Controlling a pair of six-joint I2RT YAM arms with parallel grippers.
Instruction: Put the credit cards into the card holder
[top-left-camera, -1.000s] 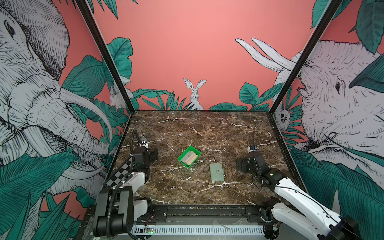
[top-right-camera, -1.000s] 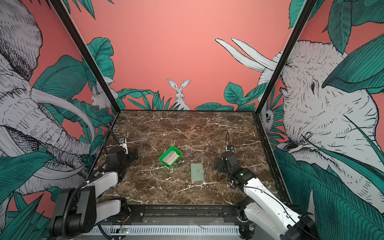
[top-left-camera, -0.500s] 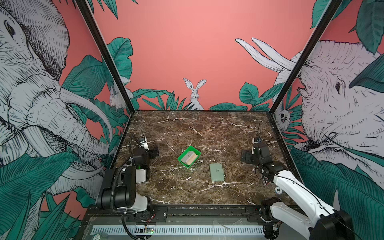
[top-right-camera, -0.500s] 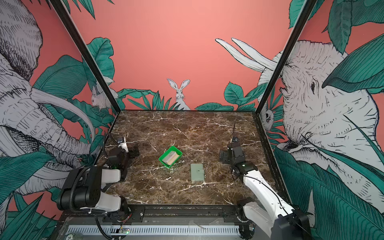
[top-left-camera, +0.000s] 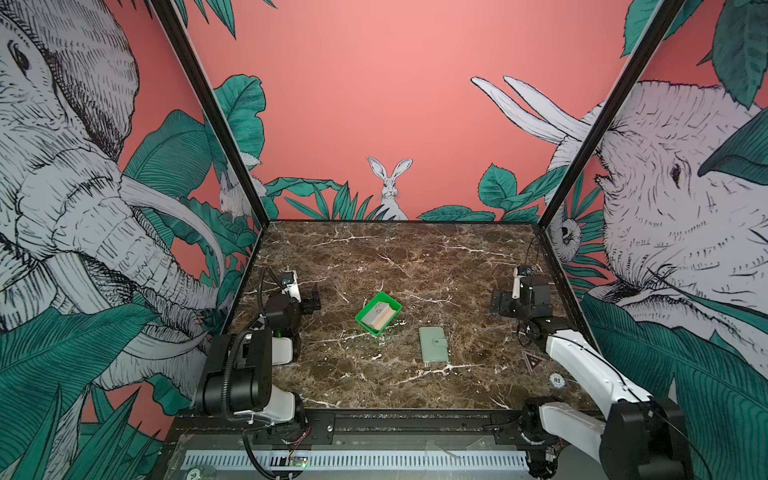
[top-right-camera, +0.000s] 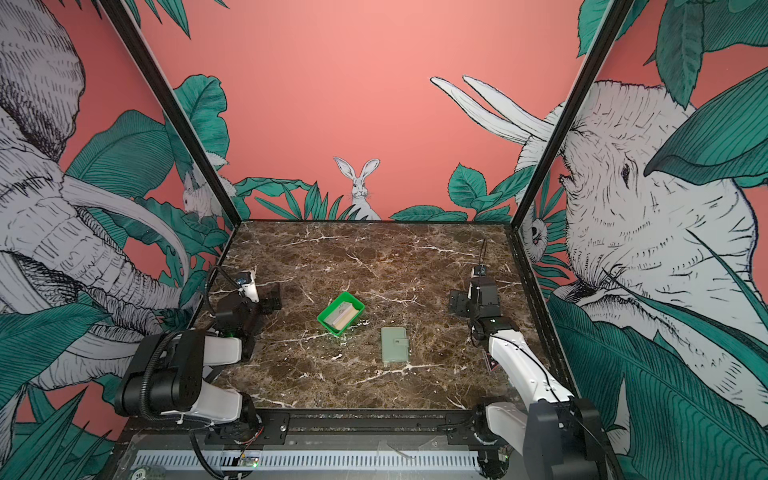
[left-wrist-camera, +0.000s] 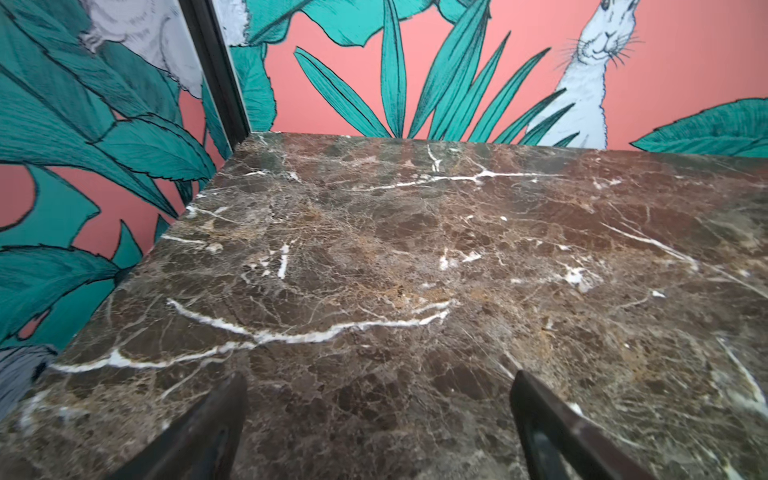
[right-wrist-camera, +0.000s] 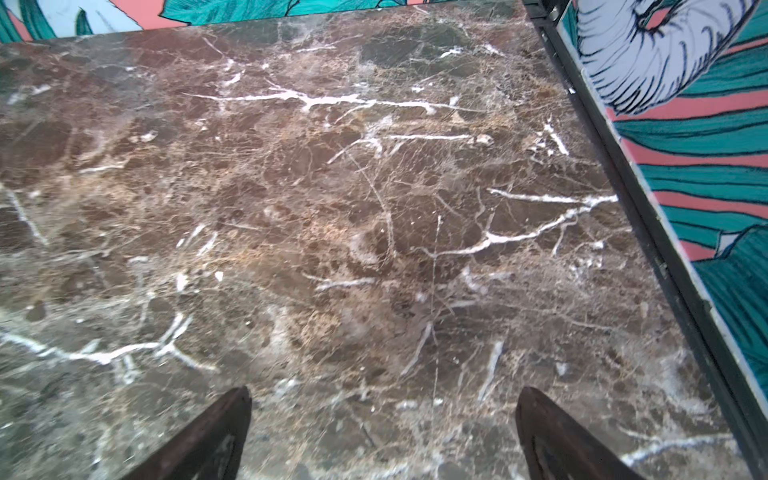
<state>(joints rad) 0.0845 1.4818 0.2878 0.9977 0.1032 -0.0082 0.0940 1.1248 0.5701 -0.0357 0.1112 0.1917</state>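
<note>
While both arms are hanging low at the side edges of the table, the left gripper (top-left-camera: 314, 300) is holding its jaws spread wide and is gripping nothing. Its wrist view is showing only the bare marble table (left-wrist-camera: 374, 249) between the fingers. The right gripper (top-left-camera: 500, 302) is likewise standing wide open and empty, over bare marble near the right wall. Between the two, the credit cards (top-left-camera: 377, 314) are lying as a small stack inside a bright green tray (top-left-camera: 390, 322). This tray is sitting at an angle near the table's middle, nearer the left gripper yet well apart from it. The card holder (top-left-camera: 433, 345) is lying flat and closed, its snap tab lying across the cover. It is resting near the tray on the front-right side, not touching it, and well apart from the right gripper. Neither gripper is touching any item.
</note>
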